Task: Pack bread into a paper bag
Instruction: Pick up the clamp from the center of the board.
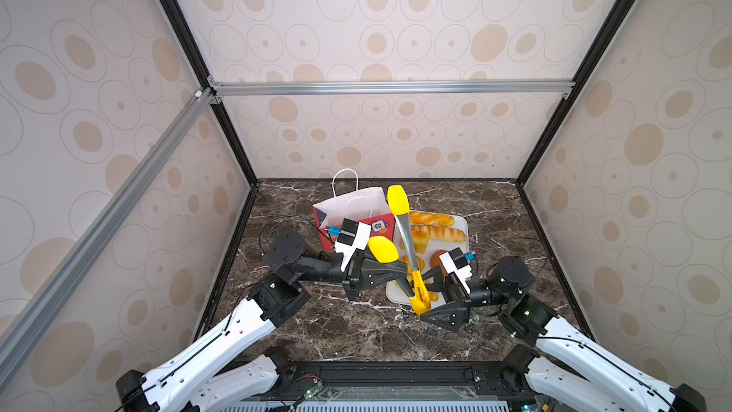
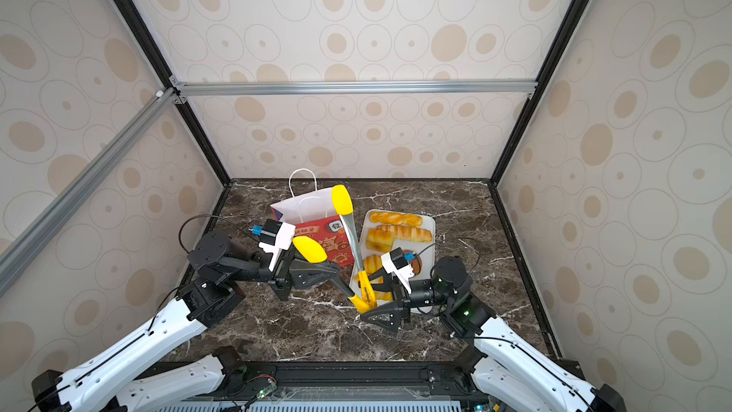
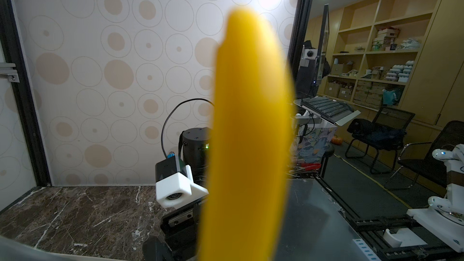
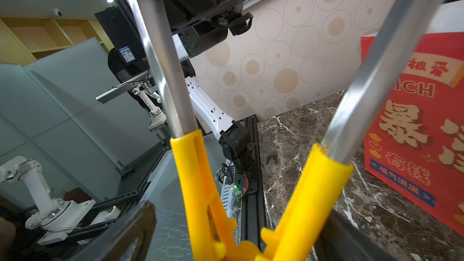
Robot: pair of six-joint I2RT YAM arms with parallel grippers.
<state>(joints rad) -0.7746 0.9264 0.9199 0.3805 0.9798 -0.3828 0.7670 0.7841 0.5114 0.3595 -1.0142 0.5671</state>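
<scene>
tongs (image 3: 248, 134) tip blurred, bun (image 1: 436, 258) half hidden

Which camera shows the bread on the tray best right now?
A top view: the bread lies mostly unobstructed on the white tray. In both top views the tongs and right arm hide the nearer pieces. Neither wrist view shows any bread.

Bright even light; the near tongs (image 3: 248, 134) are blurred.
</scene>
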